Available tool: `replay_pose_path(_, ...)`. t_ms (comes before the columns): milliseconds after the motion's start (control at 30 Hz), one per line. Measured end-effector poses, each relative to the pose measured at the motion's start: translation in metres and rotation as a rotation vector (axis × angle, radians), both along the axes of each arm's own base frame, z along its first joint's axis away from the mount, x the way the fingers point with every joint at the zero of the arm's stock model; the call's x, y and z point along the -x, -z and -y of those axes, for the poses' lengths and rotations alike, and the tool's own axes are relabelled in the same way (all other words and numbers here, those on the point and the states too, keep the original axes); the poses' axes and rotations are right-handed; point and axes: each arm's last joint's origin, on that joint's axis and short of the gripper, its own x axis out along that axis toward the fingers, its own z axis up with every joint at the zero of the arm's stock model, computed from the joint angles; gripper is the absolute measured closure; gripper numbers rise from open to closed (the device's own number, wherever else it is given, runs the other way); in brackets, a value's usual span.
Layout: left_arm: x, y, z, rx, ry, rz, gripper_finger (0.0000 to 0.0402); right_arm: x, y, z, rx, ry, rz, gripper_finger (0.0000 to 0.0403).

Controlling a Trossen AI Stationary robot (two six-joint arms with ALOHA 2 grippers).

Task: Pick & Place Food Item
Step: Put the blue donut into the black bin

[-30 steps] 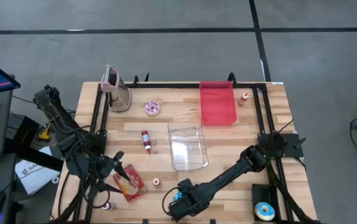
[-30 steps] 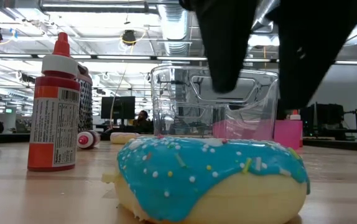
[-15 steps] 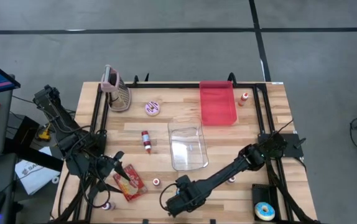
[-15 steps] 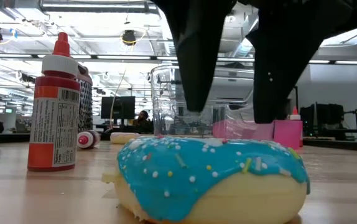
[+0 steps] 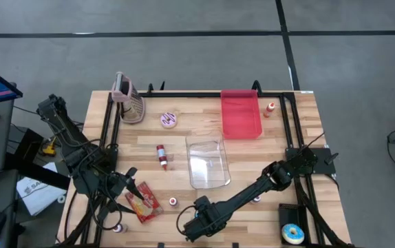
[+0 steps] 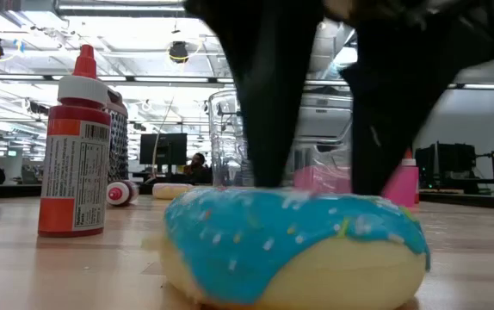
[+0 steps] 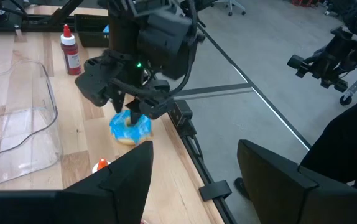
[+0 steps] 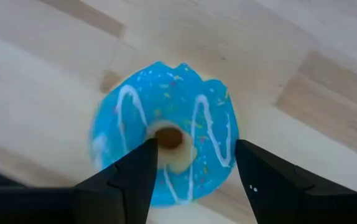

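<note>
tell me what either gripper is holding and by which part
Nothing is held yet. The right gripper stands open right over the blue donut; the left gripper is open and empty.

an open-plan lab or office: ceiling ducts (image 6: 230, 26), desk monitors (image 6: 163, 148), grey concrete floor (image 5: 184, 55).

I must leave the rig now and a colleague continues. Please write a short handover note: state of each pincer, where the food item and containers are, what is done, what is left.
Right pincer: open, directly above the blue-iced donut at the table's near edge, fingers straddling it, one at the centre hole; no grip yet.
Left pincer: open, waiting at the left side over the red packet.
Clear container sits mid-table, the pink tray behind it; both look empty.
Done: approach to the donut.
Left: close on the donut, lift it, place it, probably in the clear container.
</note>
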Motion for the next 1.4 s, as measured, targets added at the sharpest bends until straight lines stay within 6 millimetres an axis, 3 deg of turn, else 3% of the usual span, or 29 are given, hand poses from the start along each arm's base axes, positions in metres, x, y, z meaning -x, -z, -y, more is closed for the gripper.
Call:
replay_pose_path(600,0.0000,0.0000,0.0000,0.000,0.000,0.000,0.0170,0.0004,0.0076,0.0024,0.028,-0.012,-0.033,0.0194)
replay_pose_path(1400,0.0000,0.0000,0.0000,0.016,-0.007,-0.009,0.0170,-0.0007,0.0072,0.0029,0.026,-0.018,-0.025,0.0230)
